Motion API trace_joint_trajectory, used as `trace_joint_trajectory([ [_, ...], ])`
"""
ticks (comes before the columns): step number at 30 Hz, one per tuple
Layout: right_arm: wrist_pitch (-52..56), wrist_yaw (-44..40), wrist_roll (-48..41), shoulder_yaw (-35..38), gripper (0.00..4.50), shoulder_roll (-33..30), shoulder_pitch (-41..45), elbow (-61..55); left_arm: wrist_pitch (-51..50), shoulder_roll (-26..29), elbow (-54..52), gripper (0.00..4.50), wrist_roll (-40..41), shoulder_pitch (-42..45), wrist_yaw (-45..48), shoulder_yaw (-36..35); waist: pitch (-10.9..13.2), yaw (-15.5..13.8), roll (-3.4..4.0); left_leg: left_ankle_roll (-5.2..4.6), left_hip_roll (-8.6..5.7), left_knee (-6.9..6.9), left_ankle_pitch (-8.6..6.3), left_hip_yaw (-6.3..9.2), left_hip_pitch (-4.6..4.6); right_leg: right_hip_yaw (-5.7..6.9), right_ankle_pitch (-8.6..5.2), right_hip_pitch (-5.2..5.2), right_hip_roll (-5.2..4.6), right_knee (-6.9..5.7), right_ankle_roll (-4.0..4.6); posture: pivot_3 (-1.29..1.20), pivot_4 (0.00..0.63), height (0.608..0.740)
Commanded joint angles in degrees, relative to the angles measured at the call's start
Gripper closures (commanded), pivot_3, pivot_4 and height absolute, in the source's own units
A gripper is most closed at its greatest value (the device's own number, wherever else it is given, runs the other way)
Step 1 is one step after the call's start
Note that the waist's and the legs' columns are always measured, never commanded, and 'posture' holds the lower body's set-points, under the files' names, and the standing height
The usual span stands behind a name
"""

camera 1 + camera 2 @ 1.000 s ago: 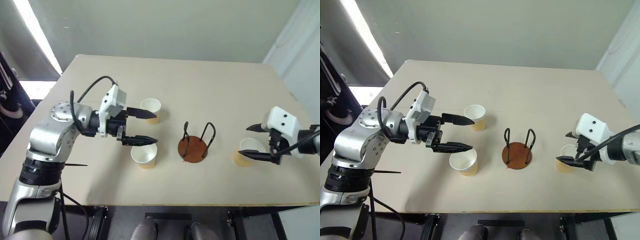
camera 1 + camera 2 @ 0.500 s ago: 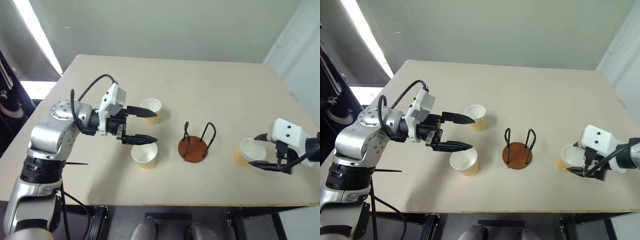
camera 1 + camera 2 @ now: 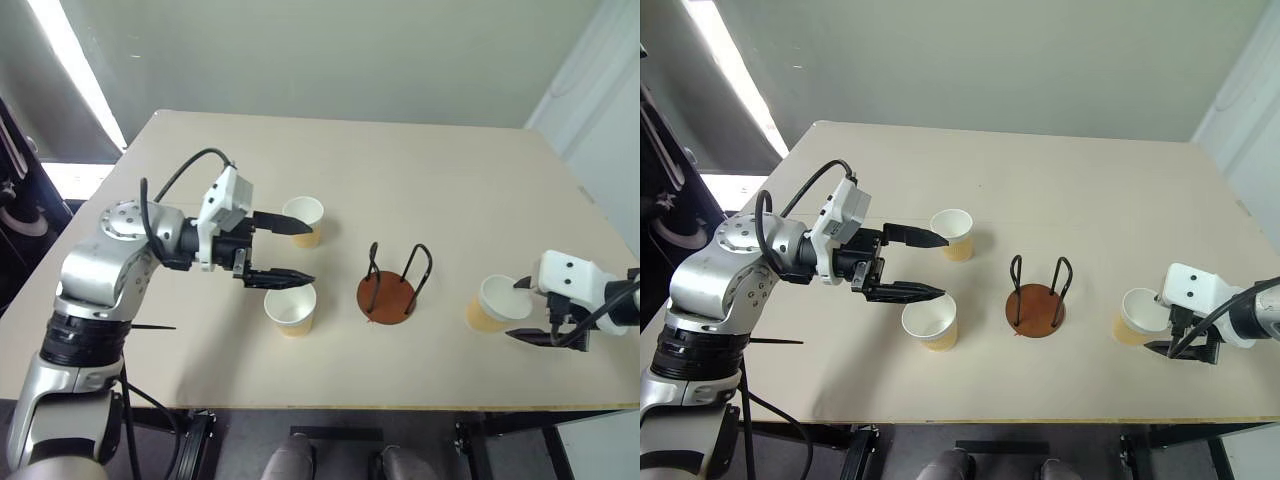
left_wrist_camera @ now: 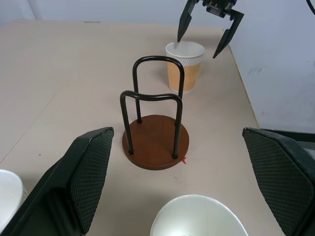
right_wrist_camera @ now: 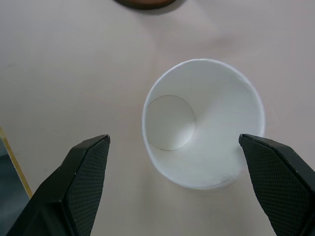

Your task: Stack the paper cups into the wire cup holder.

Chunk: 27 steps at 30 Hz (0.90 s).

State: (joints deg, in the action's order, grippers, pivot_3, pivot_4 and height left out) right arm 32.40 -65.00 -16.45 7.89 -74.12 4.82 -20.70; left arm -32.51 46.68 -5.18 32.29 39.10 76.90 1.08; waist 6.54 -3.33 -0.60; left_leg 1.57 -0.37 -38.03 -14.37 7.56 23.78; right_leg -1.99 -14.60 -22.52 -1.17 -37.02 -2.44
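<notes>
Three tan paper cups with white insides stand upright on the table: a far left one (image 3: 302, 221), a near left one (image 3: 291, 310) and a right one (image 3: 494, 303). The wire cup holder (image 3: 387, 297), a reddish-brown disc with two black wire loops, stands empty between them. My left gripper (image 3: 312, 254) hovers open above the table between the two left cups and points at the holder. My right gripper (image 3: 512, 310) is open and low at the right cup's right side, one finger on either side of it. The right wrist view looks down into this cup (image 5: 204, 123).
The right cup and my right gripper sit close to the table's near right edge (image 3: 560, 408). Bare tabletop stretches behind the holder toward the far edge. A bright window strip (image 3: 75, 70) lies beyond the table's left side.
My right gripper has sunk and drawn back to the right, from above the right cup to level with its side. The left gripper and all cups have stayed put.
</notes>
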Motion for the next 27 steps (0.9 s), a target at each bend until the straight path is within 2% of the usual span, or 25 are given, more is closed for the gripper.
trace_joint_trajectory([
  [1,-1.3,-0.1,1.0,-1.3,0.22,0.4,1.9,-0.1,0.5,0.6,-1.2,0.00,0.3,0.4,-0.3,-1.4,0.0,0.0,0.00,0.00,0.00,0.00,0.00,0.00,0.00,0.00,0.00,0.00,0.00,0.00,0.00,0.00,0.150,0.740],
  [7,-2.2,-0.3,2.5,-4.2,0.22,1.3,3.7,1.1,0.5,0.8,-1.3,0.00,0.3,0.4,-0.5,-1.5,0.0,0.0,0.00,-0.01,0.00,-0.01,-0.01,0.00,0.01,0.00,0.00,0.00,0.00,0.00,-0.01,0.00,0.150,0.740],
  [9,-2.5,-0.5,2.9,-5.2,0.59,1.6,4.3,1.5,0.4,0.8,-1.3,0.00,0.3,0.3,-0.5,-1.5,0.0,0.0,0.00,-0.01,0.00,-0.01,-0.01,0.00,0.01,0.00,0.01,0.00,0.00,0.00,-0.01,0.00,0.150,0.740],
  [12,-2.9,-0.7,3.6,-6.6,1.52,2.1,5.2,2.2,0.5,0.9,-1.4,0.00,0.3,0.2,-0.5,-1.5,0.0,0.0,0.00,-0.01,0.00,-0.01,0.00,0.00,0.00,0.00,0.01,0.00,0.00,0.00,-0.01,0.00,0.150,0.740],
  [20,-3.6,-1.2,4.9,-9.2,4.47,3.2,7.0,3.2,1.3,1.0,-1.1,0.00,-0.6,0.0,-0.5,-1.0,0.0,0.0,0.00,-0.01,0.00,-0.02,-0.01,0.00,0.01,0.00,0.01,0.00,0.00,0.00,-0.01,0.00,0.150,0.740],
  [27,-3.9,-1.9,5.8,-9.2,4.47,3.6,7.1,3.7,1.5,1.1,-1.0,0.00,-0.7,0.0,-0.7,-1.1,0.0,0.0,0.00,-0.01,0.00,-0.02,-0.01,0.00,0.02,0.00,0.01,0.00,0.00,0.01,-0.01,0.00,0.150,0.740],
])
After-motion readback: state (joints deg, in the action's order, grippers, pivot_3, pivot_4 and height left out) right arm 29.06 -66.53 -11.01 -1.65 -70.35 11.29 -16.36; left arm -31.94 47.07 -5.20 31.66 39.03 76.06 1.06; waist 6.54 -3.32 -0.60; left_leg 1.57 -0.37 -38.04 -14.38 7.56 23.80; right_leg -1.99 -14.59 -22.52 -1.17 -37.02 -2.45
